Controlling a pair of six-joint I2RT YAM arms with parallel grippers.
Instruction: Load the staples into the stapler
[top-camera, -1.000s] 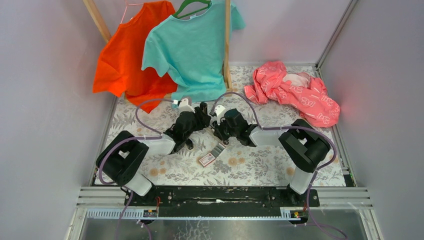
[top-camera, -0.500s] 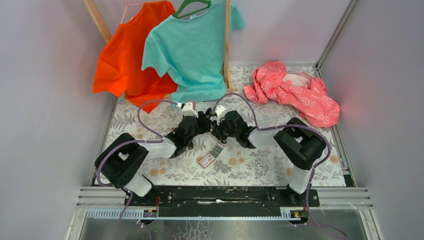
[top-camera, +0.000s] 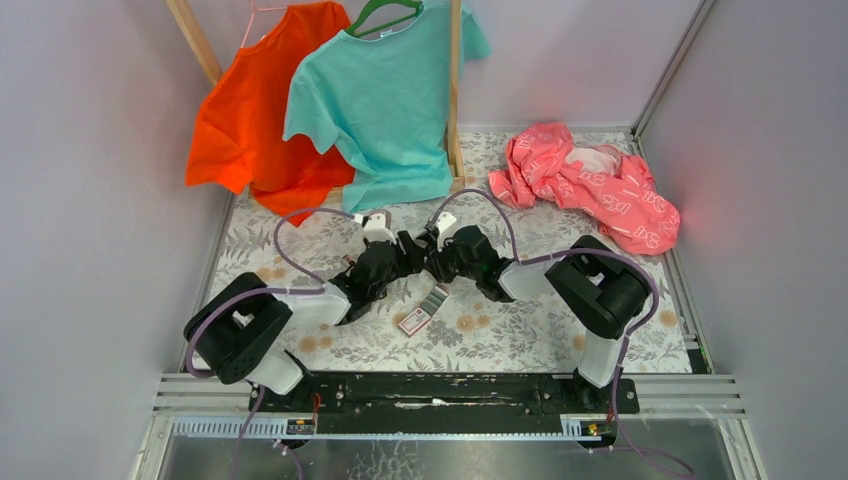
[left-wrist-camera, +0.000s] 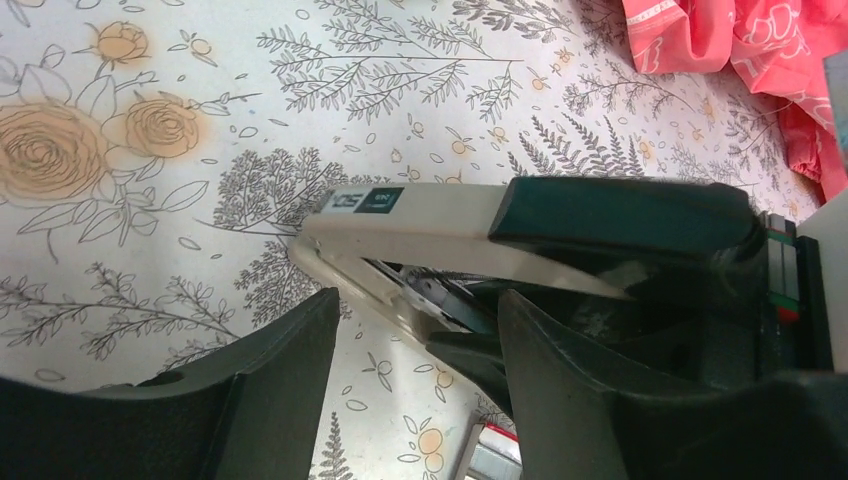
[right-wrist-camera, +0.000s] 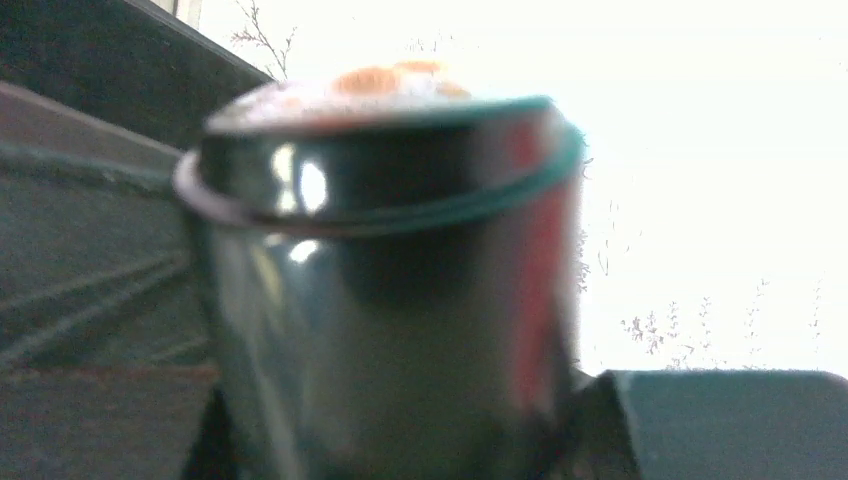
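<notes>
The staples (top-camera: 424, 310) lie on the tabletop (top-camera: 520, 330), just in front of the two hands and touching neither. They are in a small red and white box lying flat. A grey part, apparently the strips or their tray, sticks out of the end nearer the hands. Nothing shows that a strip has been taken out.

The stapler (left-wrist-camera: 520, 225) is above and just beyond the box, between the two hands. It has a cream body with a dark top at the back. Its nose gapes a little from the base. I cannot tell whether the channel inside holds any staples.

My judgement is that the task is at an early stage. The stapler is being handled and opened, and the loading itself is not yet done. A strip has to be picked from the box, laid in the channel, and the top shut.

The left hand (left-wrist-camera: 418, 305) has its fingers apart, with the stapler's base just beyond them and bare tabletop in the gap. The right hand (top-camera: 440, 258) is at the stapler's back end. Its own view is a blur, so I cannot tell whether it grips.

A crumpled pink garment (top-camera: 590, 185) lies at the far right.
</notes>
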